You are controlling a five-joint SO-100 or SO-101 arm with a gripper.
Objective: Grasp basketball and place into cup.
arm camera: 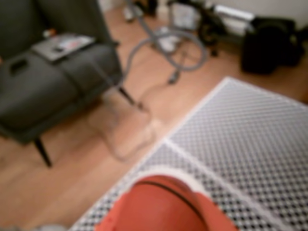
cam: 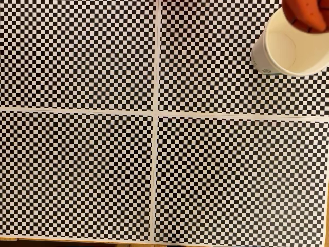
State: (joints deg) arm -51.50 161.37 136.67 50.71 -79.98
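Counter (cam: 77,170): black-and-white checkered sheets; wood floor (arm camera: 62,183), dark armchair (arm camera: 48,82) beyond. Cup (cam: 293,54): upright, mouth up, top right in the fixed view. Basketball (arm camera: 166,204): over the cup's rim, seam showing. Fingers' state: cannot tell.

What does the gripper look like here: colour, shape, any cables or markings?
The gripper reads as orange-red with a matte, plastic-like surface and rounded, chunky edges, cut off by the top right corner of the fixed view. No cables, labels or markings can be made out on that part. The picture is too blurred there to tell the two fingers apart.
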